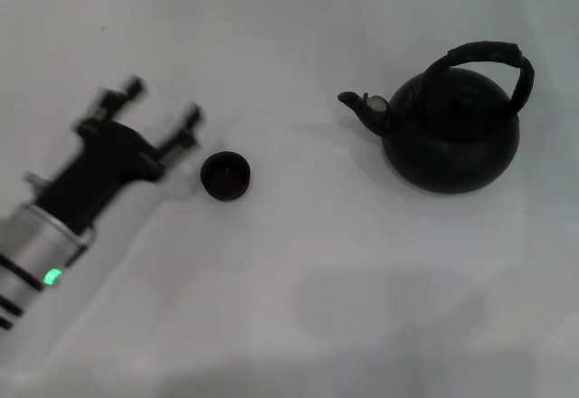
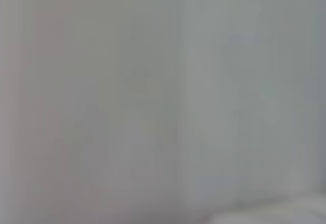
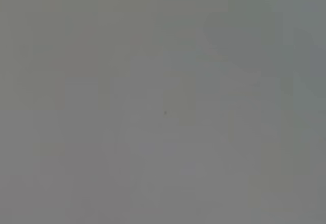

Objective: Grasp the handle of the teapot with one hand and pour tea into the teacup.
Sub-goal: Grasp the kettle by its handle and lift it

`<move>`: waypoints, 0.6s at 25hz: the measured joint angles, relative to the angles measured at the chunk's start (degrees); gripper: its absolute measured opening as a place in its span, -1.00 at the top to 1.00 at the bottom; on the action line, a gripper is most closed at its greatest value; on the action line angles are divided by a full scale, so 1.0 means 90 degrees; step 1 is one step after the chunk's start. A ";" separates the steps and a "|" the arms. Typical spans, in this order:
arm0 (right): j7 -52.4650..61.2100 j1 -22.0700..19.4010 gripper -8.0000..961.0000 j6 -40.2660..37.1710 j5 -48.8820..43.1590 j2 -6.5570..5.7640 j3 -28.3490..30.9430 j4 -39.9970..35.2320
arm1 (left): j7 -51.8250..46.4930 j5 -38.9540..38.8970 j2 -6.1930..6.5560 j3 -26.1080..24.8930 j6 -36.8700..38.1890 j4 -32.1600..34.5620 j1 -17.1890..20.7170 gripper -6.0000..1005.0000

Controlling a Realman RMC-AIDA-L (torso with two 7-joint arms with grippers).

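Head view: left hand (image 1: 161, 108) enters from the lower left of the frame, silver-grey arm with a small green light (image 1: 53, 277), black fingers (image 1: 132, 86) pointing toward the upper right. Fingers are spread apart, released, gripping nothing. The hand sits over the white counter (image 1: 298, 298) in the left half of the frame.

Teacup (image 1: 225, 175): small, dark, round, handleless, standing upright on the counter left of frame center. It is just beside the left hand, at the hand's lower-right side, not touched by the fingers as far as can be seen.

Teapot (image 1: 452, 131): big matte-black round pot, upright on the counter in the upper right of the frame, well apart from the teacup and the left hand. Its short spout (image 1: 360, 104) points toward the left of the frame, toward the cup side. The handle (image 1: 493, 59), thick black ribbed arch, stands up over the pot's top, tilted toward the right edge; nothing is holding it.

Right hand: not seen in the head view.

Left wrist view and right wrist view: only pale grey blur, nothing identifiable, no fingers visible in either.
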 joint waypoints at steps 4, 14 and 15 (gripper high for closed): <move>0.0778 -0.0259 -0.48 -0.0174 -0.0045 -0.0008 -0.0238 -0.0108 | 0.0000 -0.0594 -0.0025 -0.0561 -0.0687 0.0026 0.0289 -0.76; 0.1983 -0.2200 -0.48 -0.0196 -0.0259 -0.0078 -0.1336 -0.1965 | -0.0007 -0.3139 -0.0006 -0.0689 -0.1196 0.0064 0.0476 -0.76; 0.2121 -0.2415 -0.48 -0.0206 -0.0417 -0.0082 -0.1353 -0.2131 | -0.0008 -0.3286 -0.0005 -0.0689 -0.1200 0.0066 0.0460 -0.76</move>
